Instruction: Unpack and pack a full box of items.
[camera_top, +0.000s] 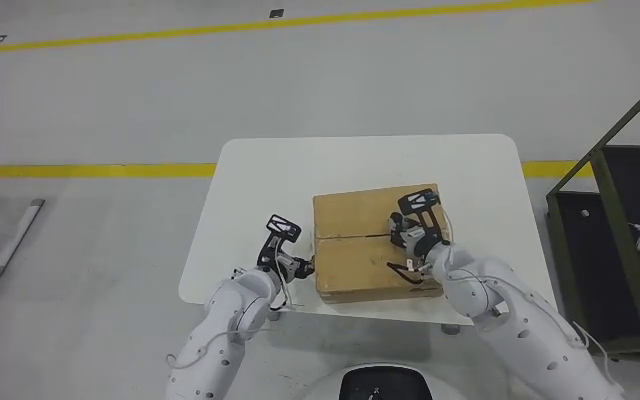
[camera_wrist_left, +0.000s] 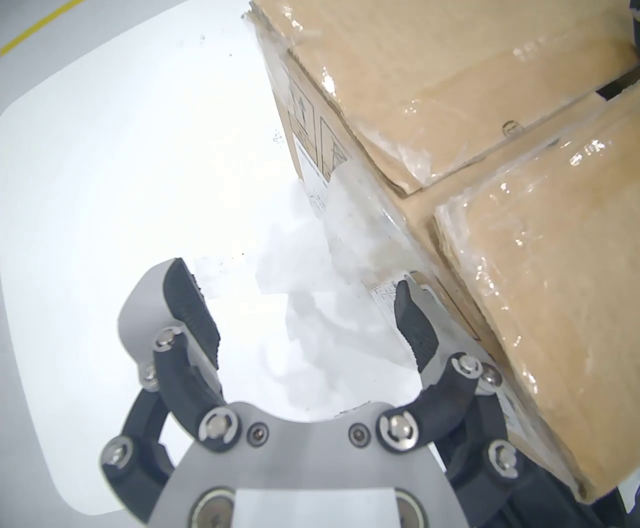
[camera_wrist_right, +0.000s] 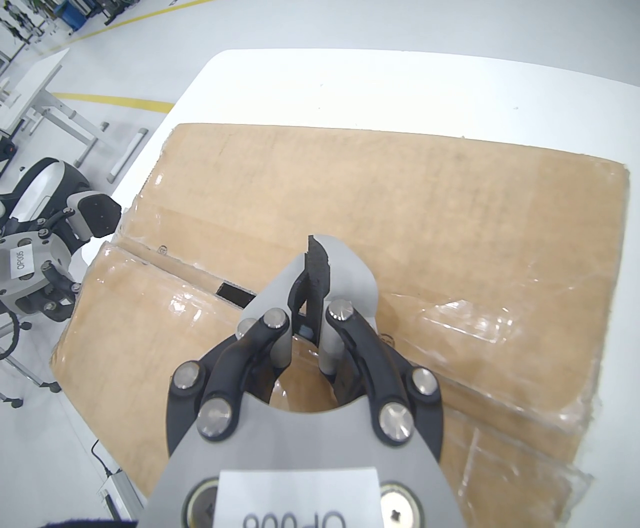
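A closed cardboard box (camera_top: 375, 240) wrapped in clear tape stands on the white table (camera_top: 270, 190), near its front edge. Its two top flaps meet at a seam (camera_wrist_right: 165, 257) with a small dark gap (camera_wrist_right: 232, 292). My left gripper (camera_wrist_left: 300, 310) is open at the box's left side (camera_wrist_left: 310, 140), one finger (camera_wrist_left: 415, 325) close against the wall. A loose strip of clear tape (camera_wrist_left: 350, 225) hangs off that wall between the fingers. My right gripper (camera_wrist_right: 317, 260) is shut, low over the box top (camera_wrist_right: 450, 225) by the seam, nothing visible between its pads. From above both grippers show, left (camera_top: 305, 265) and right (camera_top: 395, 238).
A dark metal rack (camera_top: 600, 220) stands to the right of the table. The box's front side is almost at the table's front edge (camera_top: 380, 305). Bare tabletop lies behind the box and to its left. The left arm's wrist (camera_wrist_right: 40, 250) is just left of the box's left side.
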